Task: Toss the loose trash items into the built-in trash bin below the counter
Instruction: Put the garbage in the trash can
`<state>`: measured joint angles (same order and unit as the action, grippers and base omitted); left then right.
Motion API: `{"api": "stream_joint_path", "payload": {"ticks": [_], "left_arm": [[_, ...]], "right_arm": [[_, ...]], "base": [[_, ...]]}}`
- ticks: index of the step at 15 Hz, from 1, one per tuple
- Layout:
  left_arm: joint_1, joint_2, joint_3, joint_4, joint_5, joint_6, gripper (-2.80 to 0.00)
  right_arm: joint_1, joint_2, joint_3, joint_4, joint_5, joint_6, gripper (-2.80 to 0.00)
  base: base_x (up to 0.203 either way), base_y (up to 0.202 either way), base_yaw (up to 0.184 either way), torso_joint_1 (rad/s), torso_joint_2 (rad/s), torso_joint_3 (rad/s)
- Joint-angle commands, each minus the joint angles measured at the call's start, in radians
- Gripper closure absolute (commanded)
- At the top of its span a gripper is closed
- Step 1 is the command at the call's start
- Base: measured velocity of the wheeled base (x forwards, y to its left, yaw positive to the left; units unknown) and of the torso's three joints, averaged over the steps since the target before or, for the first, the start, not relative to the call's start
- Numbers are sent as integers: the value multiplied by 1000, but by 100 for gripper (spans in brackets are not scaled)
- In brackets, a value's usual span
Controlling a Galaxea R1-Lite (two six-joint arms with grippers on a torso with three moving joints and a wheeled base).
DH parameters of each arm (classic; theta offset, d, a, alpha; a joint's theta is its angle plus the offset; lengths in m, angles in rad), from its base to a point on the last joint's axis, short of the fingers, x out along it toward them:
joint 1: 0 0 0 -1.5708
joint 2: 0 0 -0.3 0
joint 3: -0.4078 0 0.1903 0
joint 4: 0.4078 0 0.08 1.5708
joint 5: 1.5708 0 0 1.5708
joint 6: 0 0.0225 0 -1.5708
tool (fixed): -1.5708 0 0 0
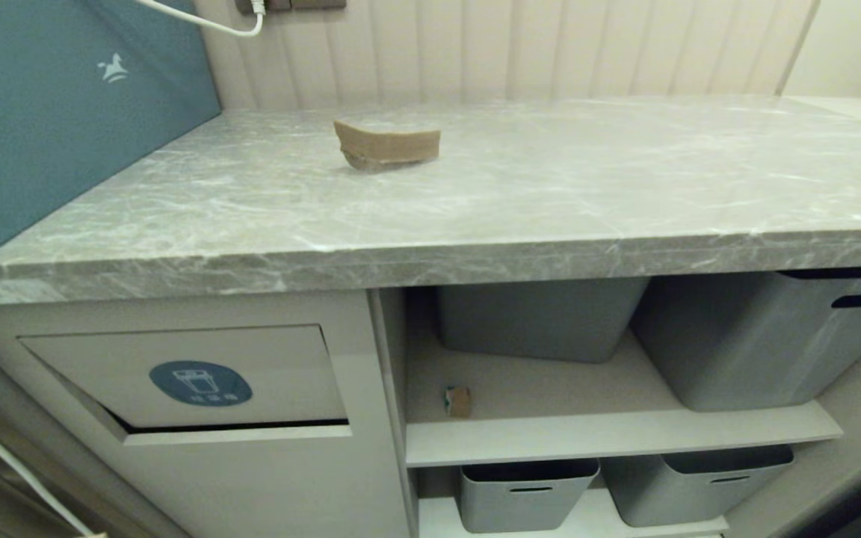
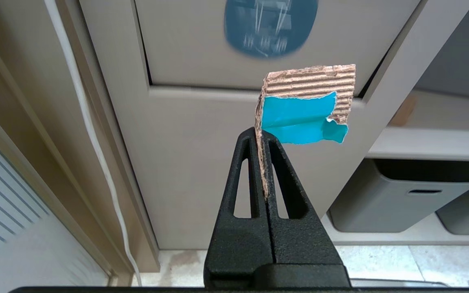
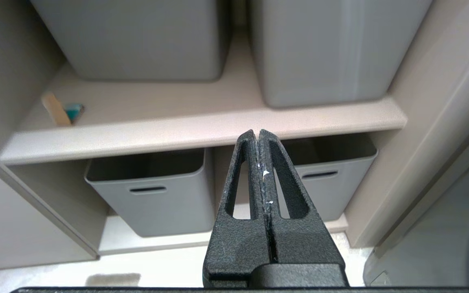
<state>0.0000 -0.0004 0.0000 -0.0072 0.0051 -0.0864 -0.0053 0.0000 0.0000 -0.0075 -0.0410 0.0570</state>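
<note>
My left gripper is shut on a torn cardboard scrap with teal tape, held upright in front of the beige trash bin flap with its blue oval sticker. In the head view the flap sits below the grey marble counter, tilted slightly ajar. A curved brown cardboard scrap lies on the counter. A small scrap with teal tape stands on the upper shelf, seen also as a scrap in the right wrist view. My right gripper is shut and empty, facing the shelves. Neither arm shows in the head view.
Grey plastic tubs with slot handles stand on both shelves. A big teal box stands on the counter's left end. A white cable runs down beside the cabinet. A pale floor lies below.
</note>
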Motion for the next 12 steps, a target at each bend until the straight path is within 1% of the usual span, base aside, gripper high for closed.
{"api": "stream_joint_path", "payload": {"ticks": [1,3,4,6,8,10,12], "left_arm": [[0,2,2,-2,1,-1,0],[0,3,2,-2,1,-1,0],[0,2,2,-2,1,-1,0],[0,2,-2,7,1,5,0],[0,13,-4,7,-4,24,0],[0,49,-57,11,-36,44,0],[-2,193,-139,10,-87,47,0]], "right_arm": [[1,2,2,0,0,1,0],[1,2,2,0,0,1,0],[0,2,2,0,0,1,0],[1,2,2,0,-2,1,0],[0,2,2,0,0,1,0],[1,2,2,0,0,1,0],[0,2,2,0,0,1,0]], "base": [[0,0,0,-126,450,314],[0,0,0,-104,410,294],[0,0,0,-59,203,155],[0,0,0,-18,92,35],[0,0,0,1,38,36],[0,0,0,-1,4,15],[0,0,0,0,0,0]]}}
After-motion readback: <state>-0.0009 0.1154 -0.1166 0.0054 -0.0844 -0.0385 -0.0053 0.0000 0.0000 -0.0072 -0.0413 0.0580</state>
